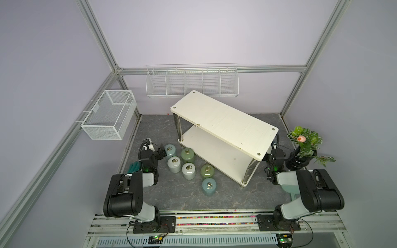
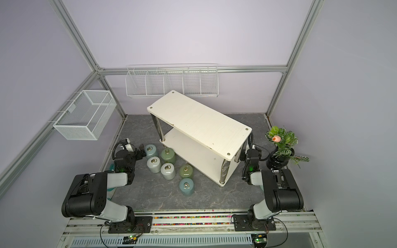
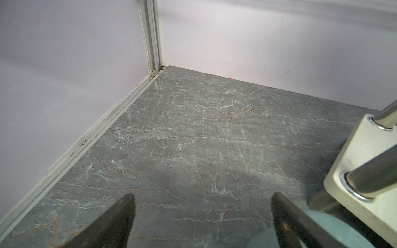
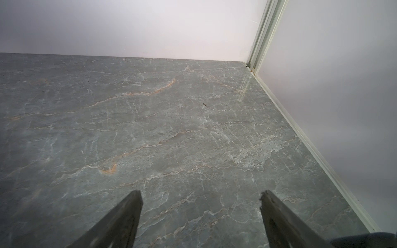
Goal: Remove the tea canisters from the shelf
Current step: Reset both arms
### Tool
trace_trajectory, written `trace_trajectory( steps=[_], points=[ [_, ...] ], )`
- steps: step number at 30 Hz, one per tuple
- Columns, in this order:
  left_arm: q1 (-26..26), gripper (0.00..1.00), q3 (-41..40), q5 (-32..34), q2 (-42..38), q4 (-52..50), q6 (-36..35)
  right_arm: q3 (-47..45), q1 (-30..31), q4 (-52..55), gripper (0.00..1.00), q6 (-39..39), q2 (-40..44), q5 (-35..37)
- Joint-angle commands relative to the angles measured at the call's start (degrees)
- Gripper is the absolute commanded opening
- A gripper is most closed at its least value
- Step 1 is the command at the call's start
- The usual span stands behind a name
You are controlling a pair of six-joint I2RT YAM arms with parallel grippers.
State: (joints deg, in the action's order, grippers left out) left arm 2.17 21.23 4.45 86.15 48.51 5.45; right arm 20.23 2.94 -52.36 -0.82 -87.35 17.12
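Tea canisters (image 1: 188,171) on grey marbled tabletop (image 1: 182,198) beside shelf (image 1: 225,122); lilac walls (image 1: 214,32)

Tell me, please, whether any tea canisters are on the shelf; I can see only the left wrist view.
Observer: None. All six tea canisters stand upright on the tabletop beside the shelf.
Operator: Thank you. Which one is nearest this arm?
Observer: A light blue canister at the far end of the group. It sits just outside the open left gripper.
Operator: And on the right side?
Observer: The right gripper is open and empty, by the shelf's end nearest the black vase.
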Motion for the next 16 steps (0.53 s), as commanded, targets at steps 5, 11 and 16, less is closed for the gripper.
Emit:
trace_trajectory(
  steps=[5, 11, 16],
  points=[
    [-1.56, 1.0, 2.01, 2.4, 0.21, -2.67, -1.78, -0.33, -0.3, -1.13, 0.89, 0.63, -0.36, 0.94],
    [-1.57, 1.0, 2.13, 2.41, 0.23, -2.7, -1.81, -0.11, -0.29, -0.86, 0.89, 0.57, -0.58, 0.83],
    [-1.62, 1.0, 2.12, 2.41, 0.2, -2.72, -1.77, -0.06, -0.73, -0.61, 0.89, 0.82, -0.39, -0.31]
  ],
)
